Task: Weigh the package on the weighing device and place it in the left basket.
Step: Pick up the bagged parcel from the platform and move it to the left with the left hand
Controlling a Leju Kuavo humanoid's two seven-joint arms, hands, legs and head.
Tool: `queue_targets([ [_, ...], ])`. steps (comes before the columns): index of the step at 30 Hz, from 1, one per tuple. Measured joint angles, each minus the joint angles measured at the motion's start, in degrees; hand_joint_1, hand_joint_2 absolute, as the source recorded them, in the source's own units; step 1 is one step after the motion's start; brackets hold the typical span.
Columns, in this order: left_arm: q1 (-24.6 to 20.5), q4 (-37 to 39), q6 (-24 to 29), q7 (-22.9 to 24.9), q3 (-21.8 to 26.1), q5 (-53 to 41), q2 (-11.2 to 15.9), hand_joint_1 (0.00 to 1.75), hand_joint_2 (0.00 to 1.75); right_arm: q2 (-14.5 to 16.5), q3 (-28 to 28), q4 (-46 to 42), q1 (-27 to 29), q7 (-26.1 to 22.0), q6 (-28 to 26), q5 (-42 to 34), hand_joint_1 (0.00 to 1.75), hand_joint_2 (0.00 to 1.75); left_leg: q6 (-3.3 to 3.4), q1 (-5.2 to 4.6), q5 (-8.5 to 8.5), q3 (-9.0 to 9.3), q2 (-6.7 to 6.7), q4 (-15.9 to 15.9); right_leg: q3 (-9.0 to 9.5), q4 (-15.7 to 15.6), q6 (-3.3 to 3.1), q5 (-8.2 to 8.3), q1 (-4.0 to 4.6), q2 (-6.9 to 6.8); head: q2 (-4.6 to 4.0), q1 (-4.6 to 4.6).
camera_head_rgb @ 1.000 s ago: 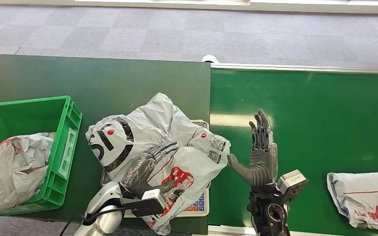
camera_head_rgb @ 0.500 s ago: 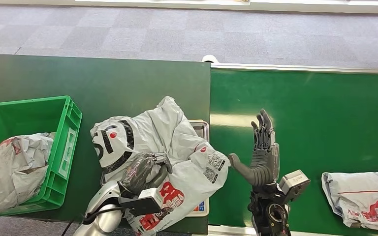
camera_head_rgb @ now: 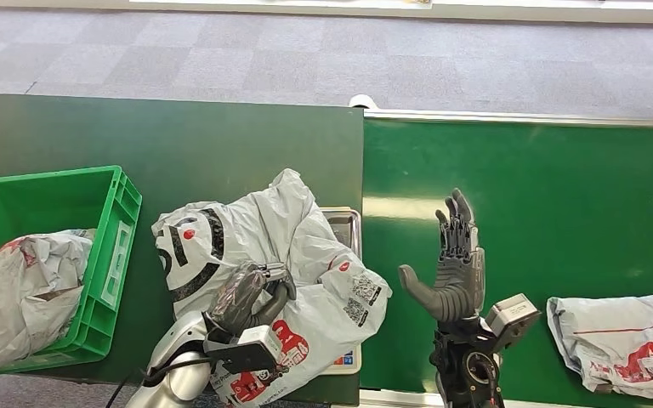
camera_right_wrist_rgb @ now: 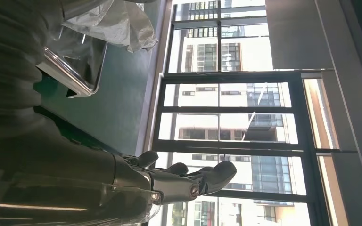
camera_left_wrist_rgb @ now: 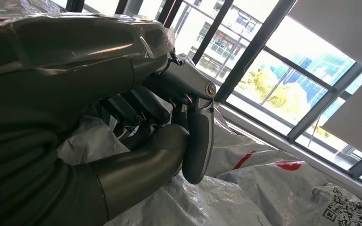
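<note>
A large grey plastic package (camera_head_rgb: 272, 255) with red and black print lies crumpled over the weighing device (camera_head_rgb: 345, 228), hanging off its left and front sides. My left hand (camera_head_rgb: 248, 297) grips a fold of the package (camera_left_wrist_rgb: 245, 188) near its front, thumb and fingers (camera_left_wrist_rgb: 195, 141) closed on the plastic. My right hand (camera_head_rgb: 455, 268) stands upright and open just right of the scale, above the green belt, fingers (camera_right_wrist_rgb: 188, 181) extended and holding nothing. The green basket (camera_head_rgb: 110, 246) sits at the far left with another grey package (camera_head_rgb: 25, 285) inside.
A further grey package (camera_head_rgb: 625, 344) lies on the green conveyor belt (camera_head_rgb: 544, 212) at the lower right. The dark green table (camera_head_rgb: 178, 144) stretches behind the scale. The scale's metal tray rim (camera_right_wrist_rgb: 75, 77) is close to my right wrist.
My left hand closed on the package and rose slightly. The package on the belt drifted left. My right hand barely moved.
</note>
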Motion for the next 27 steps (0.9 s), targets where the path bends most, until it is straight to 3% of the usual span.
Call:
queue_targets([
  [7, 0.07, -0.34, 2.67, -2.11, 0.37, 2.67, -0.13, 1.75, 1.75, 0.01, -0.23, 0.04, -0.03, 0.0, 0.03, -0.01, 0.0, 1.75, 0.0, 0.0, 0.0, -0.02, 0.0, 0.0, 0.0, 0.0, 0.0, 0.0, 0.0, 0.0, 0.0, 0.0],
  [10, 0.4, -2.56, 4.85, -5.73, 2.11, 11.2, -0.73, 1.75, 1.75, 0.02, -0.27, 0.26, -0.21, 0.0, 0.03, -0.18, 0.0, 1.75, 0.0, 0.0, 0.0, -0.04, 0.0, 0.0, 0.0, 0.0, 0.0, 0.0, 0.0, 0.0, 0.0, 0.0],
  [15, 1.21, -8.76, 2.54, -7.67, 5.42, 27.85, -1.02, 1.75, 1.75, 0.17, -0.25, 0.93, -0.97, 0.0, -0.07, -0.75, 0.0, 1.75, 0.0, 0.01, 0.0, -0.05, -0.01, 0.0, -0.01, 0.01, 0.0, 0.0, 0.01, 0.0, 0.0, -0.01],
  [19, 2.11, -14.22, 7.65, -7.76, 6.26, 34.49, -0.54, 1.75, 1.75, 0.17, -0.11, 1.52, -1.36, 0.0, -0.36, -1.36, 0.0, 1.75, 0.0, 0.01, 0.0, -0.07, -0.02, 0.0, -0.01, 0.01, 0.0, 0.0, 0.01, 0.0, 0.0, 0.0],
  [27, 4.09, -22.44, 10.22, -7.77, 8.72, 38.47, 0.07, 1.75, 1.75, 0.17, 0.44, 1.97, -1.43, 0.0, -0.88, -1.83, 0.0, 1.75, 0.0, 0.0, 0.0, -0.07, -0.02, 0.0, -0.02, 0.01, 0.0, 0.0, 0.01, 0.0, 0.0, 0.0],
])
